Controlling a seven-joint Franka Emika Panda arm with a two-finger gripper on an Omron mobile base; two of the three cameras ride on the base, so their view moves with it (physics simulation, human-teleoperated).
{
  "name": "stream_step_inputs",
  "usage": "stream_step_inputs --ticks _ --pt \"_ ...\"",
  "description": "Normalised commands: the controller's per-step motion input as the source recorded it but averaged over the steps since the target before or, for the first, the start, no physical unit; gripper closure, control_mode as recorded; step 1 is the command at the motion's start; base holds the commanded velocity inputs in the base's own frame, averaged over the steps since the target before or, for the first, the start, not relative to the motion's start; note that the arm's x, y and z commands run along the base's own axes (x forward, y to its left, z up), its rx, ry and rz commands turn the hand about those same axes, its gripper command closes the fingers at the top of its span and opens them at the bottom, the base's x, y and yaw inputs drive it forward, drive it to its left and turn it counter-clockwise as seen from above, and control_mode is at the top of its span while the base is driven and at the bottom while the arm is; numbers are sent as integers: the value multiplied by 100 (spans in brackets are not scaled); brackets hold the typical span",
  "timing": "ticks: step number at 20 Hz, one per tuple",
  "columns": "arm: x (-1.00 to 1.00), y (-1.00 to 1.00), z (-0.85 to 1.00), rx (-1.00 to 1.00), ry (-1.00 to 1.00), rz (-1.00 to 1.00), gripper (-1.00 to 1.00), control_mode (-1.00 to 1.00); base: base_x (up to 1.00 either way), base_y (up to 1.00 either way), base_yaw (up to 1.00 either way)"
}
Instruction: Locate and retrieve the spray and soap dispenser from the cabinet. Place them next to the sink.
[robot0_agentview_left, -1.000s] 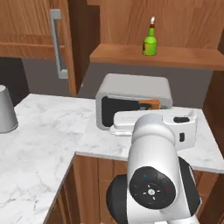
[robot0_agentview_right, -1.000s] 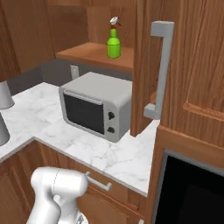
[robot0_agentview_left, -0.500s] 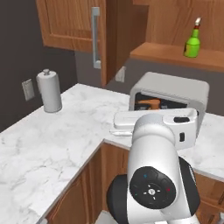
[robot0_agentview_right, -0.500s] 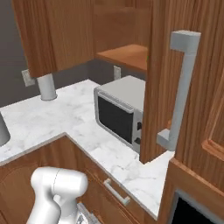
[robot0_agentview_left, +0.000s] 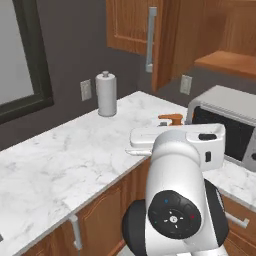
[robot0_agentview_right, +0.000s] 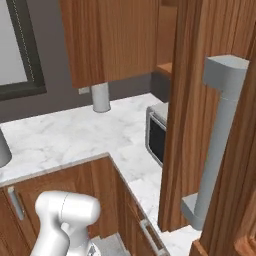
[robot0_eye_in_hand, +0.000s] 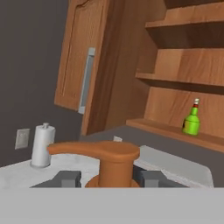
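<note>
My gripper (robot0_eye_in_hand: 109, 181) is shut on the soap dispenser (robot0_eye_in_hand: 107, 159); its orange pump top rises between the two dark fingertips (robot0_eye_in_hand: 65, 178), and its pale body is hidden below. That orange pump (robot0_agentview_left: 170, 119) also pokes up above my white hand over the counter. The green spray (robot0_eye_in_hand: 191, 119) stands upright on the lower shelf of the open brown wall cabinet (robot0_eye_in_hand: 175, 131), far off to the right. The cabinet door (robot0_eye_in_hand: 86, 78) with its grey bar handle stands open. The sink is out of view.
A grey paper-towel roll (robot0_agentview_left: 106, 94) stands at the back of the white marble counter (robot0_agentview_left: 65, 160) by a wall outlet (robot0_agentview_left: 85, 90). A microwave (robot0_agentview_left: 225, 125) sits under the shelf. An open door with a thick grey handle (robot0_agentview_right: 220, 140) looms close on the right.
The base has turned left, so the whole scene slid right: the spray left both base views, and the paper-towel roll and a dark window frame came in. The gripper still holds the dispenser.
</note>
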Motion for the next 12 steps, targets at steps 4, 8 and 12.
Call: stream_step_inputs --ticks 4,8,12 --pt "0 0 0 0 0 0 100 100 0 16 50" --pt "0 0 0 0 0 0 100 100 0 10 50" --pt "0 0 0 0 0 0 100 100 0 8 50"
